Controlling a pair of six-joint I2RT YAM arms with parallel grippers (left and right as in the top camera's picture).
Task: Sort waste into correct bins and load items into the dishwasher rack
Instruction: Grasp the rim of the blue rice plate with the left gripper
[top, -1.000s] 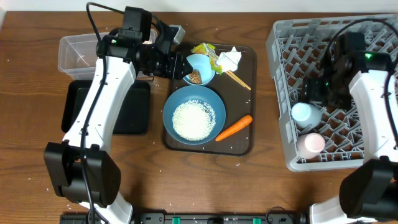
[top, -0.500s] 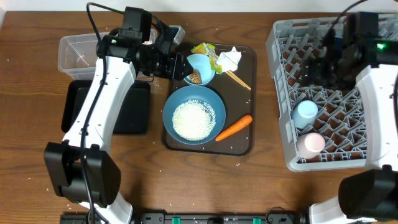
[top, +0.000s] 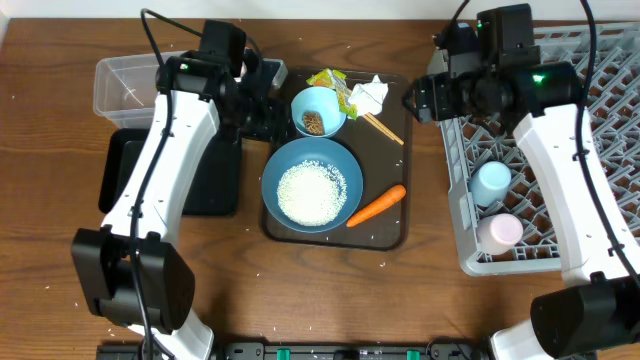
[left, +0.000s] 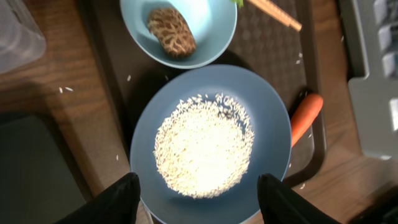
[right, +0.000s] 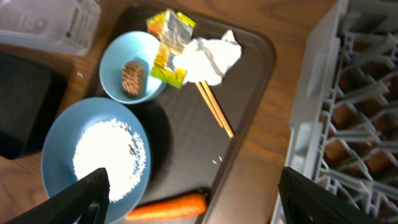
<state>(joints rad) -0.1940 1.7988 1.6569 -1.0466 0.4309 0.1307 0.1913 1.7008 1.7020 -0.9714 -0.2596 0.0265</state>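
The large blue bowl (top: 312, 186) holds white rice (top: 311, 192) on the brown serving tray (top: 395, 232). Behind it the small light-blue bowl (top: 318, 110) holds a brown food lump (top: 313, 123). The carrot (top: 377, 205), tissue (top: 370, 92), foil wrapper (top: 330, 80) and chopsticks (top: 383, 128) lie on the tray. My left gripper (top: 266, 112) is open and empty at the tray's left edge, over the large bowl (left: 211, 140) in its wrist view. My right gripper (top: 418, 100) is open and empty between the tray and the rack (top: 600, 150). Its wrist view shows the carrot (right: 168, 206) and tissue (right: 208, 56).
The light-blue cup (top: 492, 183) and the white-pink cup (top: 500, 231) stand in the rack's left side. The clear tub (top: 125, 85) sits at the back left with the black tray (top: 205, 180) in front of it. Rice grains are scattered on the wooden table.
My right arm has swung left from over the rack to the tray's right edge. My left gripper has drawn back left from the small bowl's rim.
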